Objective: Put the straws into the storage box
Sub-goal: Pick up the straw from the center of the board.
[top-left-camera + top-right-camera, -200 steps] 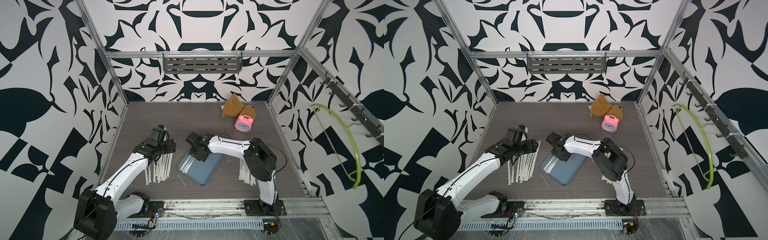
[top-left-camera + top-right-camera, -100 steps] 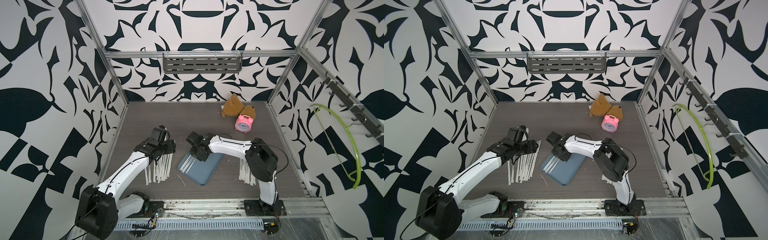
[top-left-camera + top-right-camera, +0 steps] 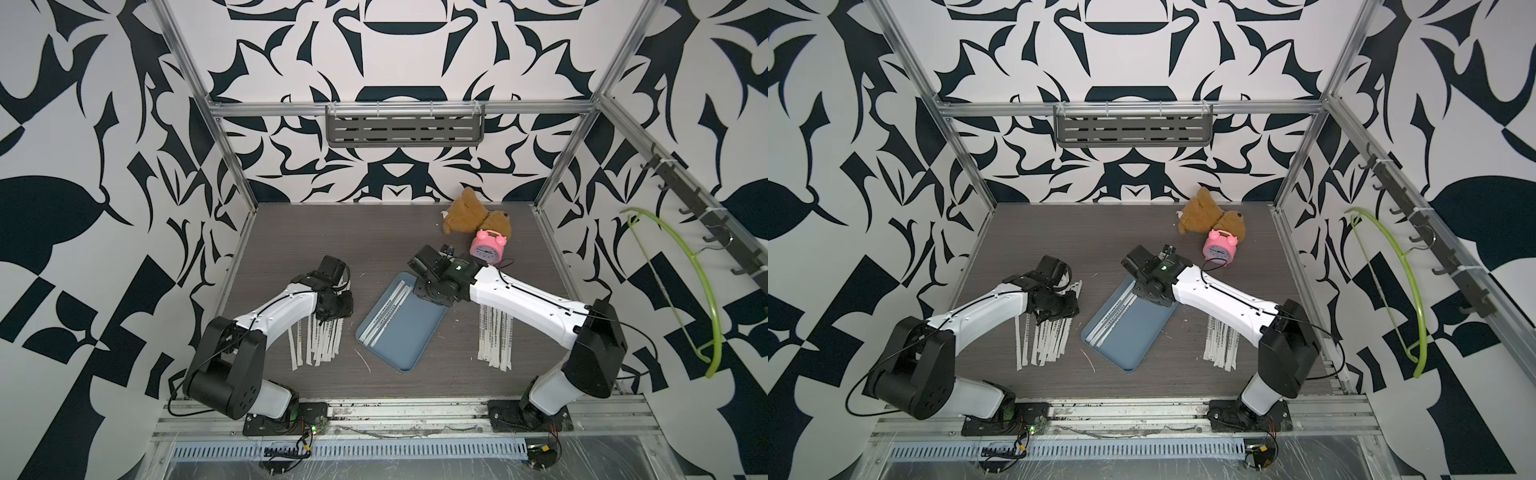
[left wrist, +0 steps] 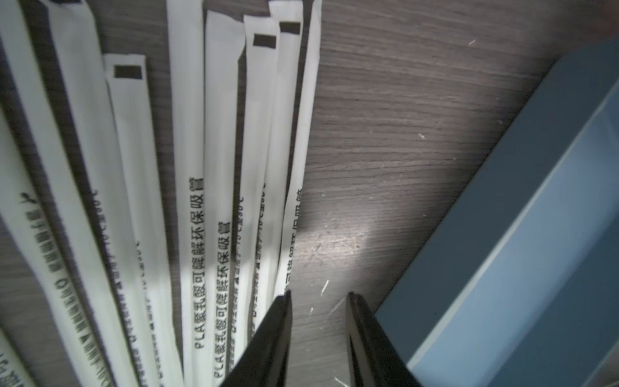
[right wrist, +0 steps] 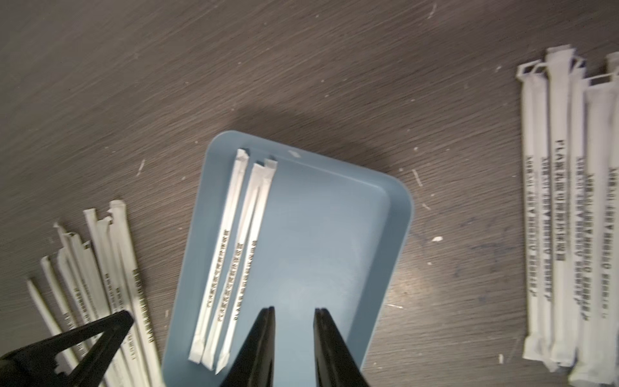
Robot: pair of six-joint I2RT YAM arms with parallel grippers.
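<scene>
Near lower centre of a top view, the storage box (image 3: 410,334) lay slantwise on the counter (image 3: 374,237), with three straws (image 3: 384,312) along its left side. More straws lay outside it in a left pile (image 3: 322,345) and a right pile (image 3: 494,336). The left pincer (image 4: 318,295) was narrowly parted and empty, one tip at the outermost straw's edge. The right pincer (image 5: 294,310), also narrowly parted and empty, hung over the box. Farther back sat a teddy bear (image 3: 465,212) and a pink alarm clock (image 3: 486,249).
</scene>
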